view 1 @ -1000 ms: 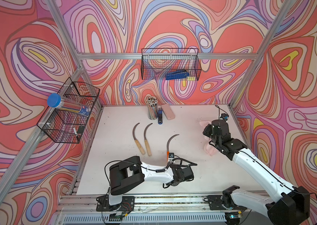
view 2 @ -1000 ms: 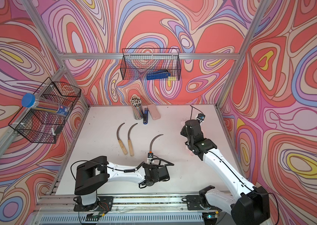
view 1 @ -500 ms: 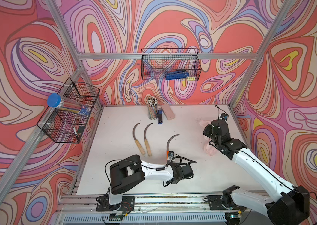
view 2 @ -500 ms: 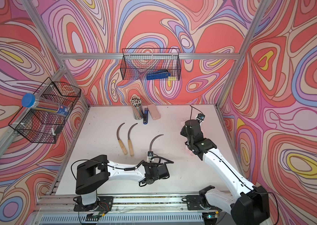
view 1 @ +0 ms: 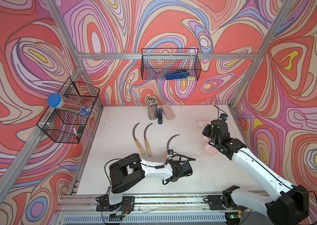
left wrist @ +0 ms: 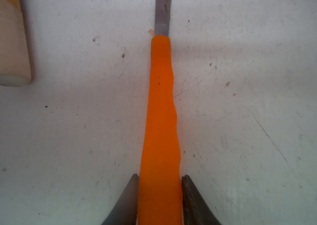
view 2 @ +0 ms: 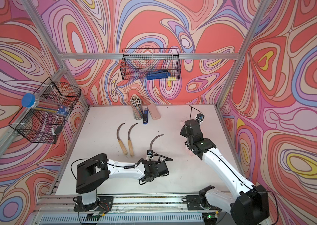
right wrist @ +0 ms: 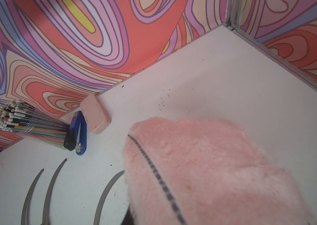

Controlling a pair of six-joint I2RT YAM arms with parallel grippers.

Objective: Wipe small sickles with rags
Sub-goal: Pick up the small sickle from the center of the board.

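Observation:
Three small sickles lie on the white table (view 1: 118, 167). Two with pale wooden handles (view 1: 137, 141) (view 1: 147, 144) lie side by side. The third, with an orange handle (left wrist: 160, 116), has its curved blade (view 1: 171, 140) pointing to the back right. My left gripper (left wrist: 160, 177) lies low on the table, and both fingers press against the sides of the orange handle. My right gripper (view 1: 207, 132) hovers near the right wall, shut on the fuzzy pale-pink rag (right wrist: 212, 165), which drapes over its jaws and hides them.
A cup of pencils (view 1: 152, 111), a blue stapler (view 1: 159, 116) and a smooth pink case (view 1: 168, 114) stand at the back of the table. Wire baskets hang on the back wall (view 1: 170, 66) and the left wall (view 1: 70, 113).
My left gripper's jaws have closed in on the orange handle. The right arm with the rag has barely moved.

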